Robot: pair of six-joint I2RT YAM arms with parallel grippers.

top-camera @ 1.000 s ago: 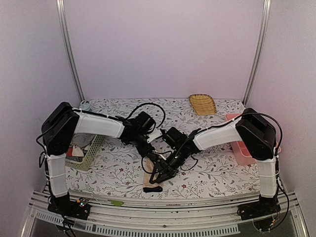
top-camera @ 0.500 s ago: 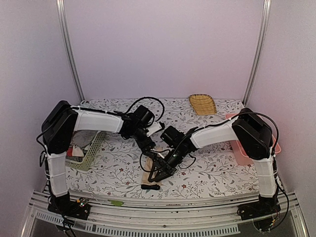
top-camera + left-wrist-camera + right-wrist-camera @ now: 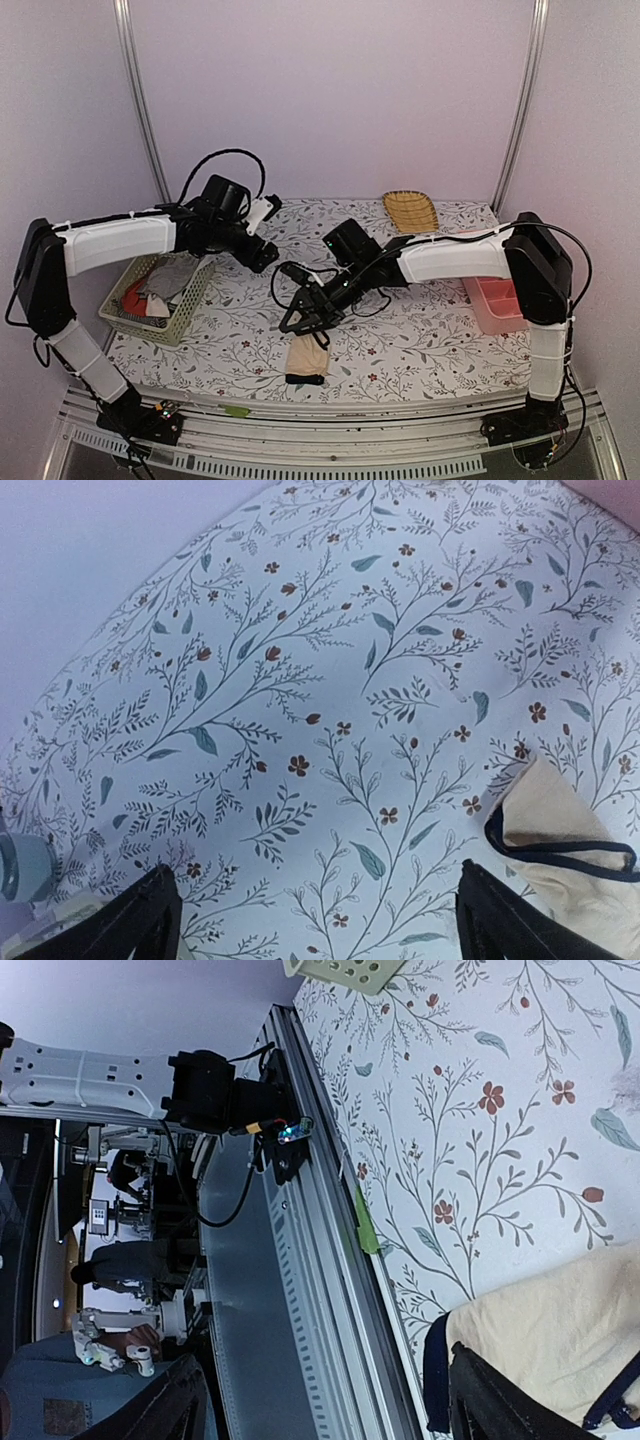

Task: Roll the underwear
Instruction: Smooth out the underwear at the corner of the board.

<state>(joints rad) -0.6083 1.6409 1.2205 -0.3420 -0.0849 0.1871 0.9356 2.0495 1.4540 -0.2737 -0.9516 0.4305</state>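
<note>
Nearest you, the metal rail point(image 3: 300, 1290) runs along the front edge of the table point(image 3: 420, 350), with a scrap of green tape point(image 3: 363, 1232) stuck on it. Just behind that edge, about midway along it, lies the beige underwear point(image 3: 306, 356). It is a narrow bundle with its black-edged end toward the front.

Your right claw point(image 3: 298, 318) hangs just behind and over that bundle. In the right wrist view its fingers point(image 3: 500, 1405) are spread wide and grasp nothing. The beige cloth point(image 3: 560, 1330) shows beside one of them, and you cannot tell whether that tip touches it.

At the left edge sits the green basket point(image 3: 185, 310), holding a heap of grey, red and white garments point(image 3: 150, 292). Against the right edge sits the pink tray point(image 3: 495, 310).

Farther back and left of the middle, your left claw point(image 3: 264, 258) is well apart from the underwear. It is released, and its fingers point(image 3: 120, 930) stand wide over bare flowered cloth. Only a corner of the beige piece point(image 3: 560, 850), with its dark trim, shows at the lower right of that wrist view.

At the far edge, toward the right corner, rests the woven dish point(image 3: 410, 211).
</note>
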